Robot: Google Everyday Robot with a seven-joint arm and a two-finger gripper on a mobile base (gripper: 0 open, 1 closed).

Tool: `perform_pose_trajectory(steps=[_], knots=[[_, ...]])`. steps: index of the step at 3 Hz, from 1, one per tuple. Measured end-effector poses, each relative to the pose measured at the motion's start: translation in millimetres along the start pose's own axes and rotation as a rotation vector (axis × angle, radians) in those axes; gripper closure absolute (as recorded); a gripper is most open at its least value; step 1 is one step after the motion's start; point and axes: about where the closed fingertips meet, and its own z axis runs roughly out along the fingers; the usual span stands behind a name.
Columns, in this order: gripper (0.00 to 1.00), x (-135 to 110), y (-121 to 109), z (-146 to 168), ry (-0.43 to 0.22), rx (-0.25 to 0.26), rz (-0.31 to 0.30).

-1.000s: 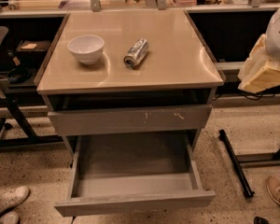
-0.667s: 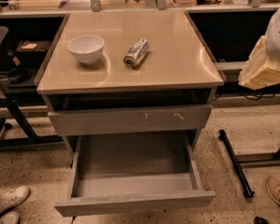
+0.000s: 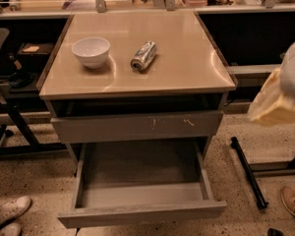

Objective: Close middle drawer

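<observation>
At the right edge of our view, beside the cabinet and apart from it, hangs our gripper (image 3: 282, 90), a pale blurred shape; whether it is spread or closed we cannot tell. Below the scratched drawer front (image 3: 137, 127), the middle drawer (image 3: 140, 188) stands pulled far out. On the beige tabletop (image 3: 187, 68) sit a white bowl (image 3: 91, 50) and a can (image 3: 143, 56) on its side

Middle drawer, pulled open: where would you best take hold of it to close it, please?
The wide grey middle drawer has a flat, handle-less front, so I'd push its centre from the front, straight inward. The end effector hangs right of it, apart.
</observation>
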Motion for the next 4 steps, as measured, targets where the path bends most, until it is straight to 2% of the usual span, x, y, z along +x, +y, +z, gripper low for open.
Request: perform_pose_trajectory(steps=[1,2,3,4], knots=[[1.00,0,60,39,-0.008,-0.099,0.023],[1.00,16,84,66,0.031,-0.172,0.036],[1.00,16,84,66,0.031,-0.172,0.036],[1.00,12,108,98,0.008,-0.231,0.047]])
